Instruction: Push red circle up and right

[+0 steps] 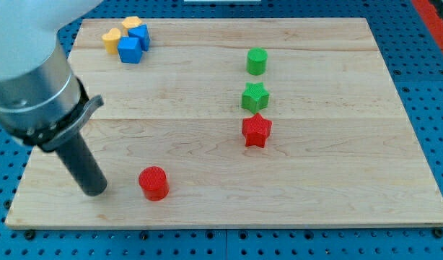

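The red circle (154,182) lies on the wooden board (315,173) near the view's bottom, left of centre. My tip (96,191) rests on the board to the left of the red circle, a short gap apart and not touching it. The dark rod rises from the tip toward the view's upper left into the arm's grey body.
A red star (256,131) sits right of centre with a green star (255,96) just above it and a green circle (257,61) above that. At the top left cluster two yellow blocks (112,39) (131,23) and two blue blocks (130,50) (141,35).
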You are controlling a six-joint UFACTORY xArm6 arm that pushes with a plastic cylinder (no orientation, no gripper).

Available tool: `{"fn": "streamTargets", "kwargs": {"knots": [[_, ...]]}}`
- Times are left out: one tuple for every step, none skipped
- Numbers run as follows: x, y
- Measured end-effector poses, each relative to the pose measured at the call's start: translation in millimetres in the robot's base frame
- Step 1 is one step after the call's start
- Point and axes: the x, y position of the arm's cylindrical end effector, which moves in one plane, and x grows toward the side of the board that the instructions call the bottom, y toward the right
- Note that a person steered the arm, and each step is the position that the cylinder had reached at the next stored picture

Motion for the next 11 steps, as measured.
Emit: {"fn": "streamTargets", "kwargs": {"knots": [[0.3, 76.2], [-1.8, 145.3], [-10.5, 164.6], [-19.7, 171.7], [-18.7, 129.3], [-33.9, 123.4], [-40.9, 129.9], [-41.1, 136.5], [-54.7, 140.8], [-56.8, 151.2], [-56.7, 161.4]]}}
